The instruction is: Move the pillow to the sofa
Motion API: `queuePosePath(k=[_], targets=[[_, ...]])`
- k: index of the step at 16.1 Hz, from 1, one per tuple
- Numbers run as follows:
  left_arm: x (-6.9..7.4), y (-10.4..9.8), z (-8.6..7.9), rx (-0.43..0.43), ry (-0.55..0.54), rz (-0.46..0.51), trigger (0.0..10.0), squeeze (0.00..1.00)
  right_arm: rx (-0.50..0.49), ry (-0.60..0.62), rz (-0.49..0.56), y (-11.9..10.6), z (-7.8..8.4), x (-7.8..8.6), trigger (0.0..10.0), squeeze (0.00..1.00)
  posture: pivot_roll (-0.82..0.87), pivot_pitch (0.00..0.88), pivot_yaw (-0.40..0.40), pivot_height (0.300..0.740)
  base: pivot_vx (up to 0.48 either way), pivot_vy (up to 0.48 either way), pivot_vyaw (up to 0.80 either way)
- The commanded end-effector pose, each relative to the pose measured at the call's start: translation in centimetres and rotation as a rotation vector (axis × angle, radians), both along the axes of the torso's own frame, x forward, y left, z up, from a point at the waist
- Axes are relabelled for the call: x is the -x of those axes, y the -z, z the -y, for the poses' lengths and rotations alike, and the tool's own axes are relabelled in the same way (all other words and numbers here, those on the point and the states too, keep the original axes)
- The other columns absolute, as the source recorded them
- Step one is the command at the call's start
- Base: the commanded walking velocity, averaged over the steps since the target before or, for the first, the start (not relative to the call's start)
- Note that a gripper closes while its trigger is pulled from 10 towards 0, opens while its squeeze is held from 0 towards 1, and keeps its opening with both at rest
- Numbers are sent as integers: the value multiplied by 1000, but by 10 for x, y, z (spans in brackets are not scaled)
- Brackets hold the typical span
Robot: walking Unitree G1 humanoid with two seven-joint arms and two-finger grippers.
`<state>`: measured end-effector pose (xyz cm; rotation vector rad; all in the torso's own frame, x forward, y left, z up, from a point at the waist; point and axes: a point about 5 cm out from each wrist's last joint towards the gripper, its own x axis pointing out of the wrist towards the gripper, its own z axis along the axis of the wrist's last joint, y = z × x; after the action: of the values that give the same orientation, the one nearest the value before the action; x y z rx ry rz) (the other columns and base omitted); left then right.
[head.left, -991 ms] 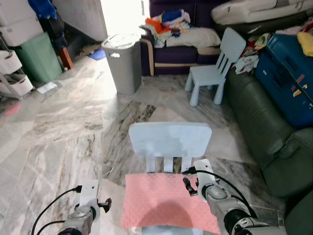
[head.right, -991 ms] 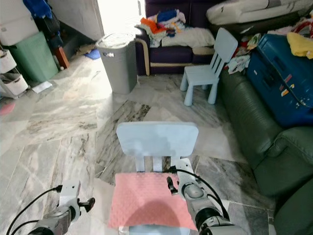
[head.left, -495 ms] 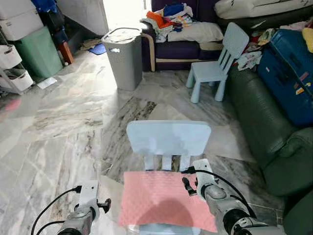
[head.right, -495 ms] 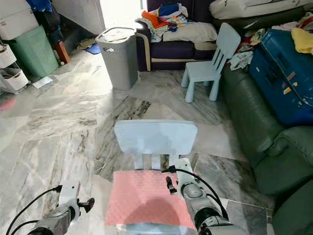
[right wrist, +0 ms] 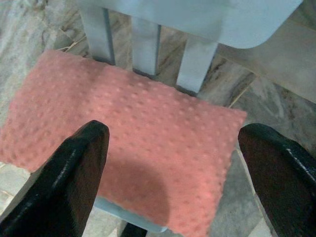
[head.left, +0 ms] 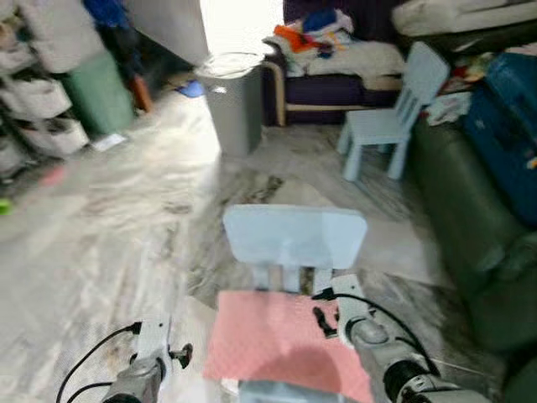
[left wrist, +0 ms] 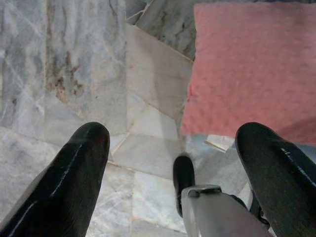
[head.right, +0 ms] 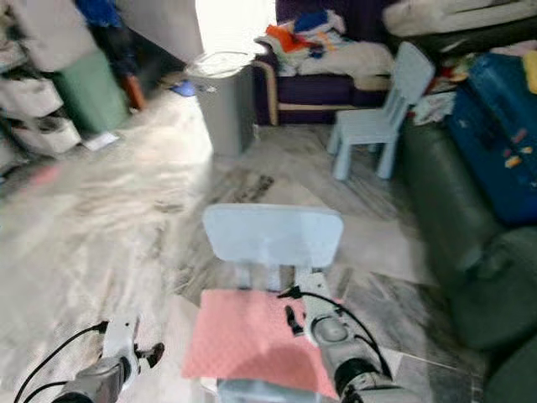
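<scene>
**Below the right end effector: pink pillow on a child's chair, not yet gripped**

On the seat of the near light-blue child's chair (head.left: 294, 239), pink pillow (head.left: 277, 340) lying flat, long axis running across the seat from the robot's left to its right, its ends overhanging the seat sides. Right end effector (right wrist: 175, 163) poised directly above the pillow's right half, fingers spread wide and apart from the fabric, nothing pinched. Left end effector (left wrist: 170, 163) also spread, over the marble floor (head.left: 126, 218) just beside the pillow's left edge, holding nothing. Right arm judged the nearer and better placed for a descent onto the cushion; left would need to swing inward. Dark green sofa (head.left: 470, 210) lying off to the robot's right, a blue suitcase (head.left: 516, 101) resting on it.

Hard to make out: head views blurred, especially at the left margin. Pillow thickness not judgeable from above. Free space on the sofa seat not confirmed.
</scene>
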<state>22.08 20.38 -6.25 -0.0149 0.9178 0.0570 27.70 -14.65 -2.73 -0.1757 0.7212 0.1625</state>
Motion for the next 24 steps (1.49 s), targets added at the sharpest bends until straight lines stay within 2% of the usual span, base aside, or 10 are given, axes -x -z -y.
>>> queuePosePath(k=[1, 8, 11, 12, 13, 16, 18, 21, 23, 24], targets=[[1, -1, -6, -7, -18, -1, 10000, 0, -7, -6, 8, -3, -3, -4, 10000, 0, 14, 0, 49, 740, 0, 0, 0], [1, 0, -5, 3, -27, -1, 10000, 0, -10, -2, 5, -2, -2, -3, 10000, 0, 16, 0, 46, 740, 0, 0, 0], [2, 0, -5, -1, -20, -6, 10000, 0, -57, 130, 15, -4, 10, -5, 10000, 0, 30, 0, 41, 740, 0, 0, 0], [3, 0, -8, -15, -12, -8, 10000, 0, -36, 132, 18, -4, 14, -4, 10000, 0, 35, 0, 43, 740, 0, 0, 0], [12, 4, -16, -28, -14, -27, 10000, 0, -20, 134, -5, 3, 22, 5, 10000, 0, 38, 0, 44, 740, 0, 0, 0], [31, 12, -23, -33, -21, -68, 10000, 0, 9, 135, -63, 17, 32, 24, 10000, 0, 47, 0, 39, 740, 0, 0, 0], [45, 19, -23, -28, -17, -100, 10000, 0, 24, 102, -103, 26, 31, 37, 10000, 0, 52, 0, 35, 740, 0, 0, 0], [55, 23, -21, -13, -16, -115, 10000, 0, 26, 64, -135, 34, 26, 50, 10000, 0, 50, 8, 35, 740, 0, 0, 0], [62, 26, -21, -13, -1, -126, 10000, 0, 36, 43, -156, 39, 27, 58, 10000, 0, 39, 51, 34, 740, 0, 0, 0], [61, 25, -21, -16, 7, -123, 10000, 0, 40, 38, -159, 40, 27, 59, 10000, 0, 38, 56, 33, 740, 0, 0, 0]])
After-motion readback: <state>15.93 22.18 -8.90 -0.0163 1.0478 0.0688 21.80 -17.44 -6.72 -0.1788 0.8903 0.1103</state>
